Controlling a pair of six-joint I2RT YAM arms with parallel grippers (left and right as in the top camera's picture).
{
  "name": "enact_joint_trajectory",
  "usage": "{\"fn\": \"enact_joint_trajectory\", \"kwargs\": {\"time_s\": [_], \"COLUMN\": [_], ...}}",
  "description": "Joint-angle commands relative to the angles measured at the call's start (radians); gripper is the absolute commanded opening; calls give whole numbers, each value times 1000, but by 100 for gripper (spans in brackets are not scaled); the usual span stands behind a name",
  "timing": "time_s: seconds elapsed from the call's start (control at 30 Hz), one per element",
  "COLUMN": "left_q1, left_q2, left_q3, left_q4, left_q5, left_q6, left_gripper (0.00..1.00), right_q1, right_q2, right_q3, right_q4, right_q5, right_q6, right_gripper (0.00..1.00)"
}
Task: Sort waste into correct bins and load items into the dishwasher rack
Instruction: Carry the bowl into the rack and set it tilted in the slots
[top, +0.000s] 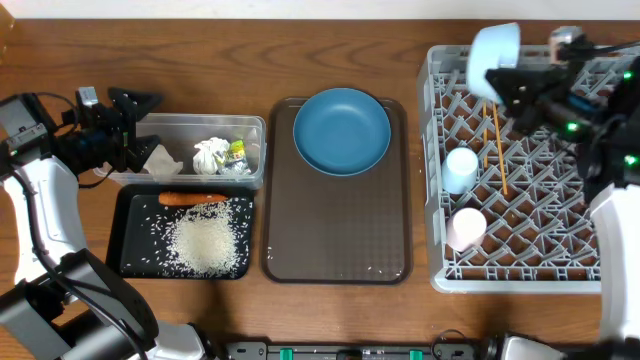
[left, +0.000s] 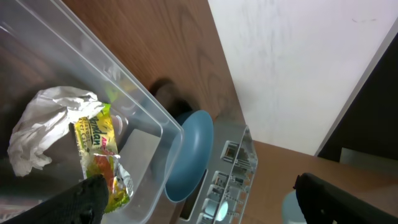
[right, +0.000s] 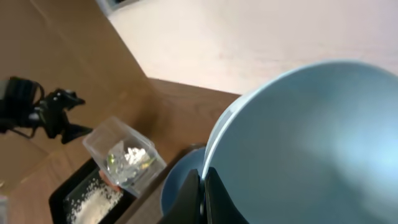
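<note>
The desk (top: 340, 50) is being lit brightly and evenly from above; soft shadows are being cast beside the tray (top: 340, 230). In the right wrist view, the bowl (right: 311, 143) is being blurred.

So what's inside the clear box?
The clear box holds crumpled white paper and a small green-yellow wrapper. Anything beneath the paper is covered.

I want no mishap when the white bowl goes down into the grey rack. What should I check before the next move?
1. Right gripper shut on white bowl with pale blue rim: ok.
2. Bowl above large grey plastic lattice rack: ok.
3. Rack spot under bowl free: cannot tell.
4. Left gripper open, away from rack: ok.
5. Large round blue plate loaded: not ok, on dark brown tray.
</note>
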Motion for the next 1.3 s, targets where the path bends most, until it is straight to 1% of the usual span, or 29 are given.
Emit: {"fn": "enact_joint_trajectory", "kwargs": {"time_s": [0.0,0.07,0.3,0.47,0.9,1.07,1.27], "left_q1": [4,4,4,4,4,4,4], "left_q2": [-19,-19,-19,-19,-19,-19,-19], "left_q3": [-6,-6,-6,-6,-6,-6,-6], "left_q4": [-3,-2,-2,-2,-2,-2,-2], "left_q5": [14,14,14,14,14,14,14], "left_q6": [25,25,25,25,25,25,25], "left_gripper": [98,98,98,98,98,98,98], "right_q1": [-38,-46,-47,-47,-66,-93,-127], "right_q2": [74,123,269,346,531,571,575], "right_q3": [15,15,15,15,15,15,14], "right_q4": [63,105,223,280,359,354,327], "right_q5": [-256,-283,-263,-248,-222,-226,-226], "right_q6": [-12,14,94,95,91,91,110], "right_gripper": [1,1,1,1,1,1,1]}}
